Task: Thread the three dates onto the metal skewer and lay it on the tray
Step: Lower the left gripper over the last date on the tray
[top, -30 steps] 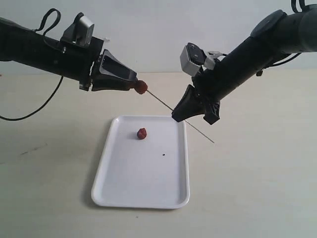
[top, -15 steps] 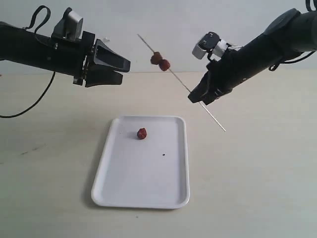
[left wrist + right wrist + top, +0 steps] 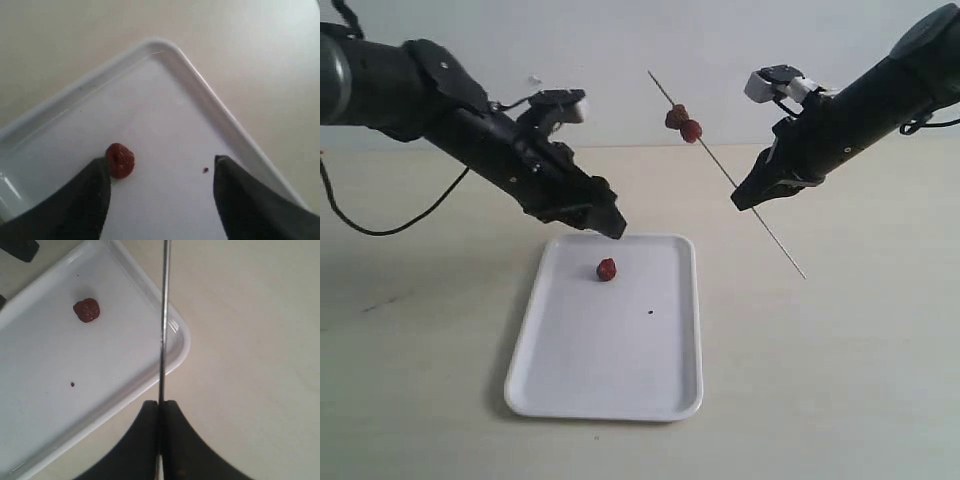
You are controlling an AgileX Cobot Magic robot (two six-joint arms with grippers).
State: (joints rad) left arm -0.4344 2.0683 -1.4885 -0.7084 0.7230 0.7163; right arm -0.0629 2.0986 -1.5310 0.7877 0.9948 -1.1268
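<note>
Both arms read matt black on my feed. L arm (image 3: 410, 85) and R arm (image 3: 890, 85) are thick round tubes w/ bulkier rounded joint housings. Each wrist carries a small white-grey cam block: L unit (image 3: 560, 103), R unit (image 3: 778, 80). A thin black cable (image 3: 385, 232) trails in a loop off the L arm. L claw (image 3: 160, 167) and R claw (image 3: 161, 407) have plain black fingers (image 3: 75, 200), broad at base, tapering to blunt tips. Screws and markings are too small to read.
</note>
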